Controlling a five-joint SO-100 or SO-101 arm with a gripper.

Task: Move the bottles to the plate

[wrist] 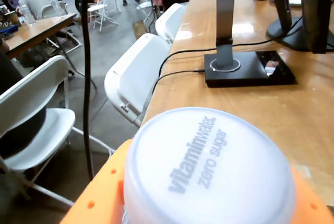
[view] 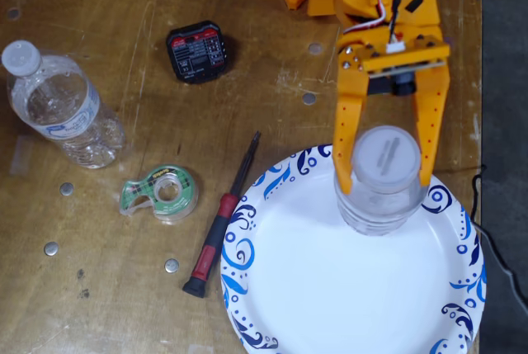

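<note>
In the fixed view the orange tool point(view: 386, 177) is clenched on one clear bottle point(view: 381, 181) — a finger on each side of it, the bottle upright over the upper right part of the blue-patterned plate point(view: 330, 280), though whether its base touches the plate cannot be told. The second bottle point(view: 62, 106) stands upright on the table point(view: 99, 7) well to the left, apart from the plate, with a tape dispenser point(view: 161, 193), a red-handled screwdriver point(view: 219, 222) and a small black device point(view: 196, 51) between. The wrist view is filled by the held bottle's white end point(wrist: 209, 169) — printed "vitaminwater zero sugar".
</note>
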